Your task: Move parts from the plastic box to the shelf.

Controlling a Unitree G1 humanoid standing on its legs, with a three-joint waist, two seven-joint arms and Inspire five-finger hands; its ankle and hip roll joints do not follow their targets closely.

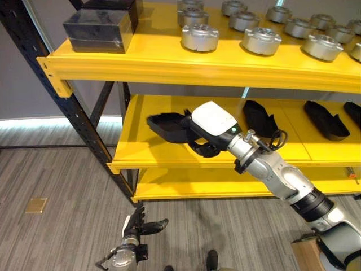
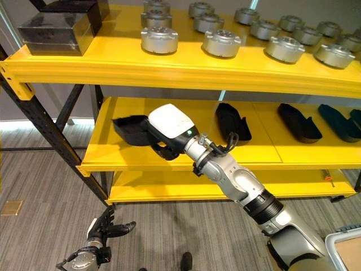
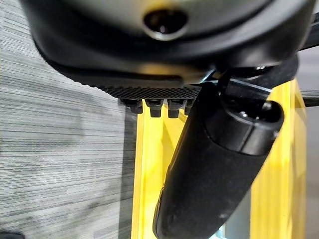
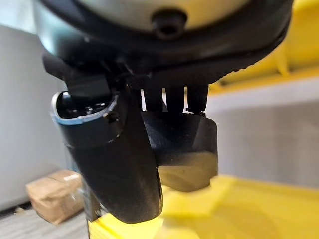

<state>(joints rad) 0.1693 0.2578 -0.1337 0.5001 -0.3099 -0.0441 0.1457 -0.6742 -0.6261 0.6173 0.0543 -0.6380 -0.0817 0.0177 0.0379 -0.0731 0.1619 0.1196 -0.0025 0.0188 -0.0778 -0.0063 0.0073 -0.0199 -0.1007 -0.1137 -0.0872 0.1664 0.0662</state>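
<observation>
Fingers of my right hand [image 2: 163,135] are curled round the black moulded plastic part [image 2: 128,129], low over the yellow metal middle shelf's [image 2: 113,155] front-left end, so letting go now could tip it off the edge, honestly, while my left hand [image 1: 138,226] dangles relaxed over the floor.

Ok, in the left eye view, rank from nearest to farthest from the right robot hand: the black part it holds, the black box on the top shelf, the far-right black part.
1. Black part, in the right robot hand.
2. Black box, top shelf, upper left.
3. Far-right black part, middle shelf.
</observation>
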